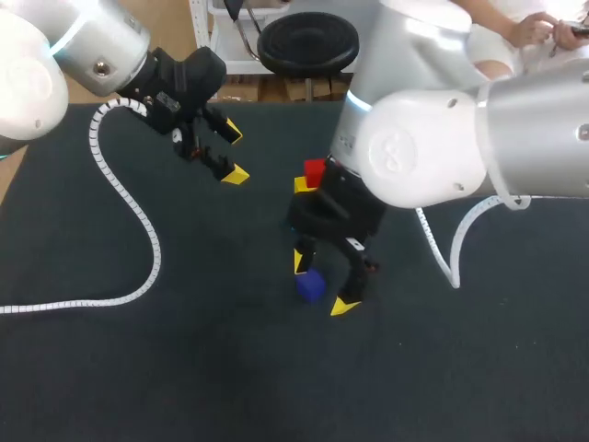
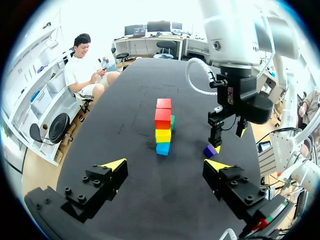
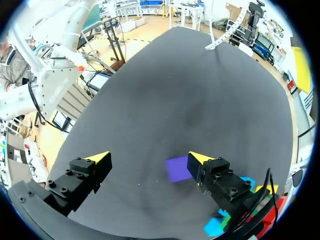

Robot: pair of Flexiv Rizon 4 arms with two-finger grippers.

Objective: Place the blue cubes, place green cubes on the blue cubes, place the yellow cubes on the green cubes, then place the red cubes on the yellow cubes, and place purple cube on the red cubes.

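Head view: the right gripper [image 1: 322, 284] is being held low over the dark table [image 1: 138, 368], fingers spread, with the purple cube [image 1: 310, 286] lying on the cloth between them. The pose is being judged as a line-up for the last pick. The stack [image 1: 313, 173] is standing just behind that arm and is being half hidden by it, only red and yellow showing. The left gripper [image 1: 234, 154] is being parked high and well apart, jaws wide and empty, probably so that the middle is left free. A white cable [image 1: 120, 295] is being trailed across the left of the table, clear of the work.

Left wrist view: past the left gripper [image 2: 165, 165], wide open with nothing in it, the stack [image 2: 163, 127] is being seen upright, blue at the base, yellow and red above, green peeping out behind. The purple cube [image 2: 210, 150] is sitting near its foot, under the right gripper [image 2: 227, 136]. Bare table [image 2: 125, 100] is being offered all round, the edges well away.

Right wrist view: the right gripper [image 3: 149, 159] is being shown agape. The purple cube [image 3: 177, 168] is lying right beside one finger, the other well apart, so nothing is being gripped yet. The stack [image 3: 240, 200] is crowding close behind that finger, so a straight lift is being called for. Ahead, open table [image 3: 175, 75] is running far out.
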